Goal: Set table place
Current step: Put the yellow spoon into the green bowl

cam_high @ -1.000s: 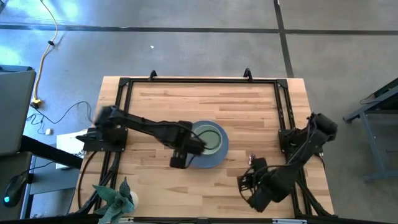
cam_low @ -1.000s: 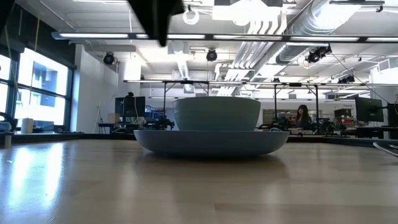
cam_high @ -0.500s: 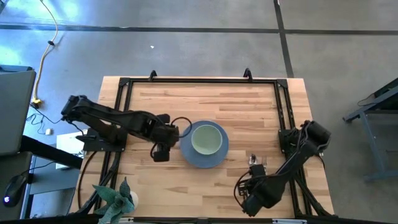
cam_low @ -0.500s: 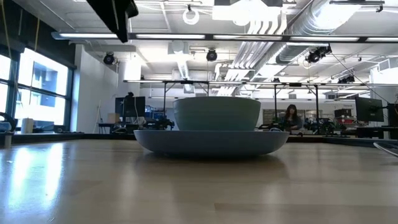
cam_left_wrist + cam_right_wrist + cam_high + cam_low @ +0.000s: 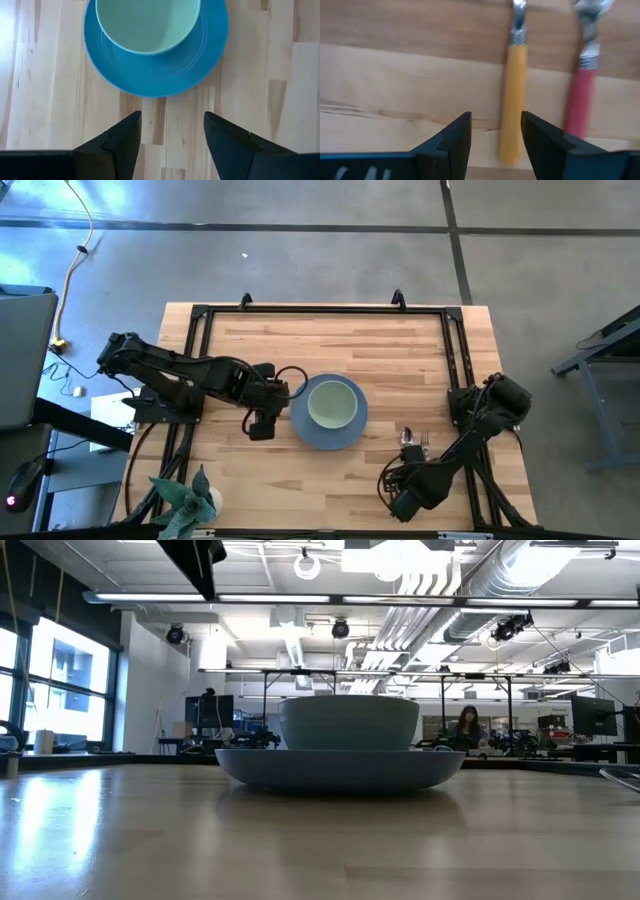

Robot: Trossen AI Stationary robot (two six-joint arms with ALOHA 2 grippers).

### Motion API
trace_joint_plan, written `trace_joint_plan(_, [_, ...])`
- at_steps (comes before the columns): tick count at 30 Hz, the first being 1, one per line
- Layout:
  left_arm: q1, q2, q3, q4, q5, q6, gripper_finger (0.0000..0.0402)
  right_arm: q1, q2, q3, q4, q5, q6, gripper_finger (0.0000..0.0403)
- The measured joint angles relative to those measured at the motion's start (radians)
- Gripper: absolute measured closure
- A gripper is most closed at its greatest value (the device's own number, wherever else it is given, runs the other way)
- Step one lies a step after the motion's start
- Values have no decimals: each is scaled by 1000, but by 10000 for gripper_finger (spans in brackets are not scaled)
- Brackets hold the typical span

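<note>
A pale green bowl stands in a round grey-blue plate at the middle of the light wood table. The left wrist view shows the bowl and the plate too. My left gripper is open and empty, just left of the plate, above the table. A yellow-handled spoon and a red-handled fork lie side by side on the table to the plate's right. My right gripper is open above the table, right over the spoon's handle.
A black metal frame runs around the table's far and side edges. A potted plant stands at the near left corner. Bare wood lies between the plate and the cutlery. In the low view a person sits far behind the table.
My left gripper has drawn away from over the plate and bowl toward the table's left edge, and now hovers beside the plate. My right gripper has pulled back a little toward the near edge, so more of the spoon and fork shows. Plate, bowl and cutlery have stayed put.
</note>
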Motion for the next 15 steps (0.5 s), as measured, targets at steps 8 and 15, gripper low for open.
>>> trace_joint_plan(8, [0,0,0,3,3,-28,199,0,-82,-178,173,-5,-7,240])
trace_joint_plan(15, [0,1,0,5,3,-36,199,0,-124,-300,290,-6,-19,254])
